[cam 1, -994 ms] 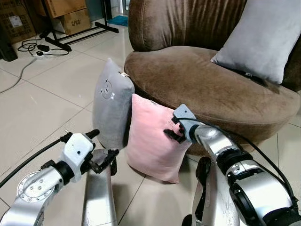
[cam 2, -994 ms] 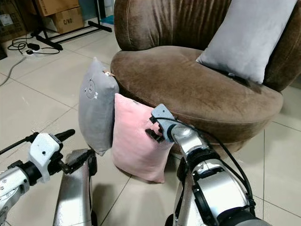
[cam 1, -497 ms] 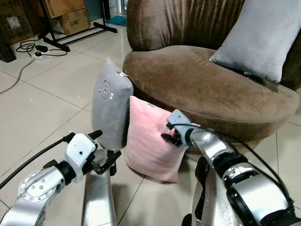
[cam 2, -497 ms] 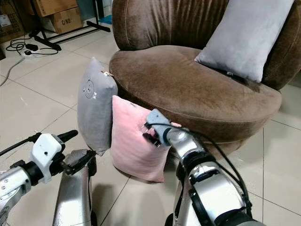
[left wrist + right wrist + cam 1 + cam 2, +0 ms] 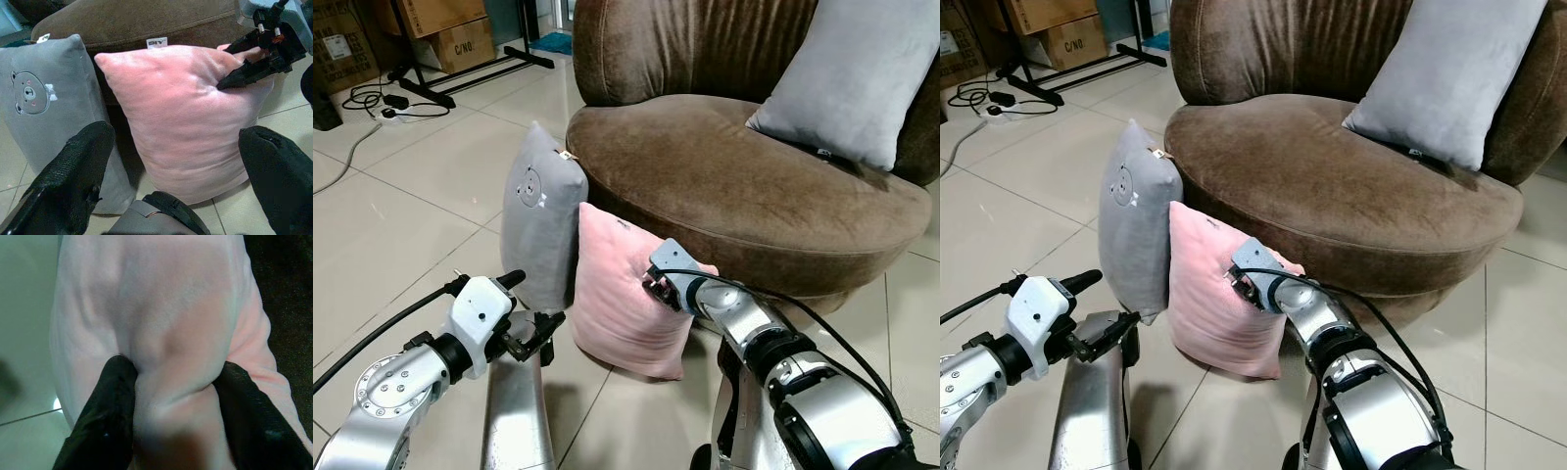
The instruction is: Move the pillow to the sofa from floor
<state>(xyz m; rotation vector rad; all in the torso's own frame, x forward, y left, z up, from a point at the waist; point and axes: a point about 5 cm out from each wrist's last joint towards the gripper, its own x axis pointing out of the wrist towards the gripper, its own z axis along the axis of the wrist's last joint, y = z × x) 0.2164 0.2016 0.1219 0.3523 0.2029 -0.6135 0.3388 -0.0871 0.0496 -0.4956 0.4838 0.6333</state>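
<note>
The left gripper (image 5: 530,338) hangs low over the tiled floor (image 5: 401,215), short of both floor pillows. Its fingers (image 5: 73,171) are spread wide, with nothing between them (the left wrist view frames the pink pillow in the gap, well clear of both pads).

A grey pillow (image 5: 540,220) with a small bear face stands upright on the floor. It leans against the front of the brown sofa (image 5: 724,186).

The pink pillow (image 5: 625,294) stands on the floor just right of the grey one, with a narrow gap between them. Its long axis runs near vertical, tilted slightly so the top edge leans back against the sofa base. Its broad face points toward the robot. A white label sits on the top edge.

The right gripper (image 5: 653,286) is at the pillow's upper right corner. Its fingers (image 5: 105,416) pinch a fold of the pink fabric, which bulges between them.

A second grey pillow (image 5: 842,83) rests on the sofa seat, propped against the backrest at the right.
</note>
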